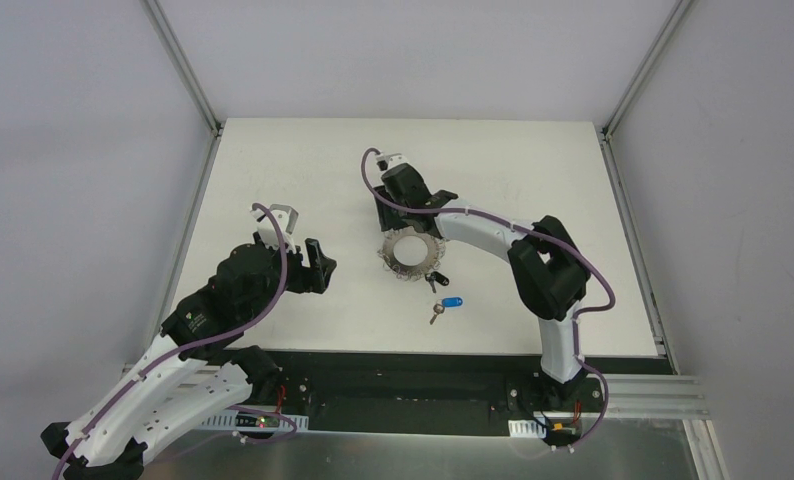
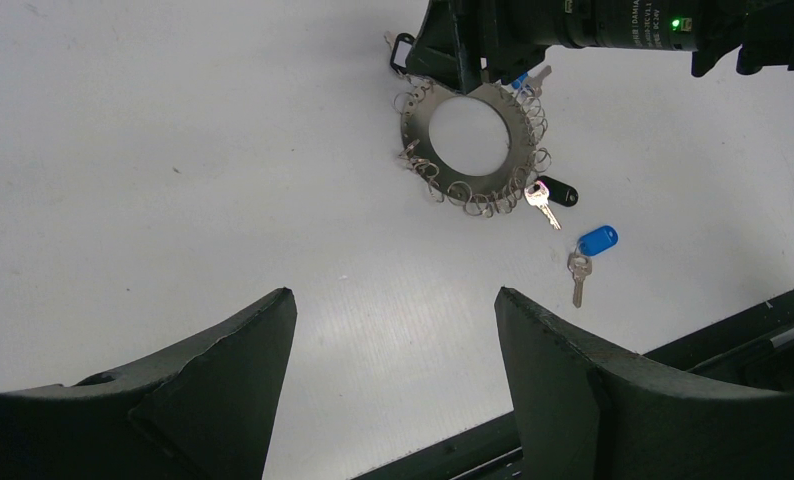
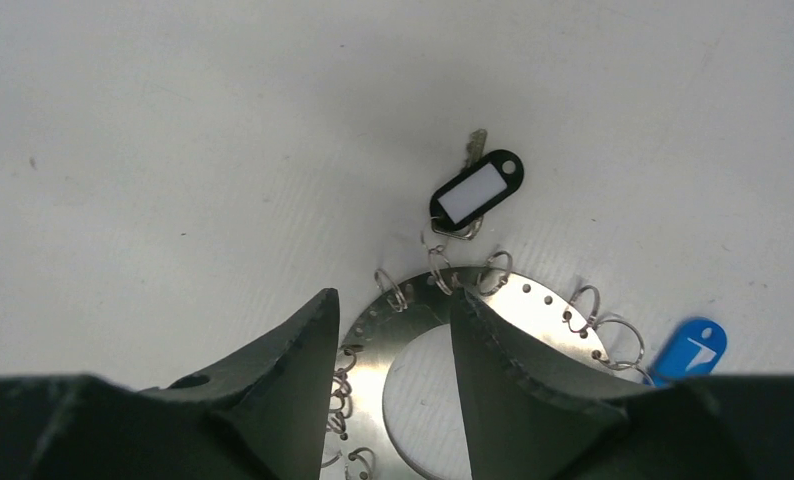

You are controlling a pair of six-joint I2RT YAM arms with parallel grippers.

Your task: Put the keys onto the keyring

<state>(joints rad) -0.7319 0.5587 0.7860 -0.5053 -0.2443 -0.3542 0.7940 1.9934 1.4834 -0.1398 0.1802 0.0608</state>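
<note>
While the left gripper [image 2: 395, 300] hangs spread wide over the left of the table [image 1: 273, 180], the keyring [image 1: 410, 255] lies flat near the middle, well apart from it. At its far edge the right gripper [image 3: 393, 312] straddles the band, fingers slightly parted; I cannot tell whether they pinch. Near-right lie a black-capped key [image 2: 558, 190], against the loops, and a blue-capped key [image 2: 597, 240] just beside it.

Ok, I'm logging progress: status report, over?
Left claw open, clear of the ring. Right claw open, low over the ring. Blue key loose beside it. Nothing blocking.
</note>
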